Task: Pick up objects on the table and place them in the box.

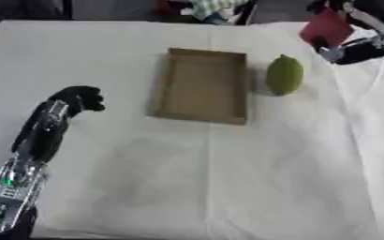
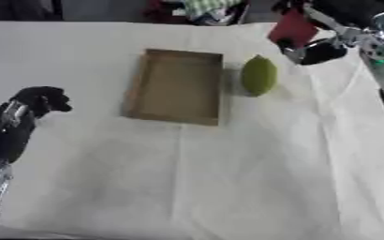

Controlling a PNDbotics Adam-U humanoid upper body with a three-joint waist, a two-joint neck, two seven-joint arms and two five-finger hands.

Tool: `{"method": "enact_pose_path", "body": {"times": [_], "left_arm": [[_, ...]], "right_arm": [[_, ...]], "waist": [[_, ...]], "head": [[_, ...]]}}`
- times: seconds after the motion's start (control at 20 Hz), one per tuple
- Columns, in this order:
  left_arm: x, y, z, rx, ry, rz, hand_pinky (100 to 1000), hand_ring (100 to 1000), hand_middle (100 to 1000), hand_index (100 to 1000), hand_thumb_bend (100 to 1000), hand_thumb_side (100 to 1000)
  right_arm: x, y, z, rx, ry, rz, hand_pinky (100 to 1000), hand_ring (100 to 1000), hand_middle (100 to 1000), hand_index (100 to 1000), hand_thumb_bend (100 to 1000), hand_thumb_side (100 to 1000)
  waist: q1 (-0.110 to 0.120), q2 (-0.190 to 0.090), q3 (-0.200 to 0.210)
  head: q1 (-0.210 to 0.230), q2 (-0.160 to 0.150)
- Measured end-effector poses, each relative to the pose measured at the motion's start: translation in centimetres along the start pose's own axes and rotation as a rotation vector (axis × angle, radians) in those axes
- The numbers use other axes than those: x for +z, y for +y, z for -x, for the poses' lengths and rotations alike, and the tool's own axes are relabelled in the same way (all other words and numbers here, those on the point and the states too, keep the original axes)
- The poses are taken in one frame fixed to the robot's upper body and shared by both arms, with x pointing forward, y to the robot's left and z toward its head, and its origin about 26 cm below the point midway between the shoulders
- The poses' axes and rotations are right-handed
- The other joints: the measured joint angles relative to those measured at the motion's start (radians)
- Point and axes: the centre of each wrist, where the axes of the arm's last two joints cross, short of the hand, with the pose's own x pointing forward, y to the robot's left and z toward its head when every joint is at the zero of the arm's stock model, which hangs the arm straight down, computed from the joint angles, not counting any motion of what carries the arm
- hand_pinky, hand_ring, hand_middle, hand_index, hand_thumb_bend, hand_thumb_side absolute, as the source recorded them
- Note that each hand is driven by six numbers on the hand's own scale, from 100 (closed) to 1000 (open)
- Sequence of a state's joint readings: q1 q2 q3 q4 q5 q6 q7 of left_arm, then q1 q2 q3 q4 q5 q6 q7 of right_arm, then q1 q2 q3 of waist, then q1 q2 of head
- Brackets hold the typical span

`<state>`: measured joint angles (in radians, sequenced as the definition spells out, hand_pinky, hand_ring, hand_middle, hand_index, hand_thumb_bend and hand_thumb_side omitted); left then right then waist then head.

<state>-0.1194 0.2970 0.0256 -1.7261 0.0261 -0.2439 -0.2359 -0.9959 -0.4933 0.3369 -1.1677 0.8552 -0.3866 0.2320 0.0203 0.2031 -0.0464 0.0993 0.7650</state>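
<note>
Green fruit [image 1: 284,75] on tabletop [image 1: 187,178], just beside empty brown box [image 1: 202,86], toward far right corner. Not yet in. Right robot hand [image 2: 298,35] up near that corner, curled round something red. Left robot hand [image 1: 79,99] near left edge, curled, holding nothing.

The black right hand [image 1: 352,50] is blurred; its fingers cannot be made out behind the flat red object [image 1: 326,26] there.

box [image 1: 201,86] mid-table | green fruit [image 1: 284,75] just right | left hand [image 1: 80,99] curled, empty
</note>
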Motion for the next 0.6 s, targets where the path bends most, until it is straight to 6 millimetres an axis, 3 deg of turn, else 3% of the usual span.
{"method": "enact_pose_path", "body": {"times": [0.3, 0.6], "left_arm": [[-0.4, -0.1, -0.2, 0.002, -0.013, 0.008, 711, 621, 612, 755, 100, 1000], [-0.8, -0.2, -0.3, 0.009, -0.025, 0.011, 710, 620, 611, 755, 100, 1000]], "right_arm": [[-4.4, 0.1, -3.2, 0.006, -0.117, -0.029, 512, 470, 389, 888, 100, 253], [-7.2, 2.5, -5.6, 0.016, -0.182, -0.139, 586, 545, 471, 910, 100, 283]], "waist": [[0.008, 0.000, 0.014], [0.014, 0.002, 0.024]], "head": [[-0.016, 0.000], [-0.033, 0.000]]}}
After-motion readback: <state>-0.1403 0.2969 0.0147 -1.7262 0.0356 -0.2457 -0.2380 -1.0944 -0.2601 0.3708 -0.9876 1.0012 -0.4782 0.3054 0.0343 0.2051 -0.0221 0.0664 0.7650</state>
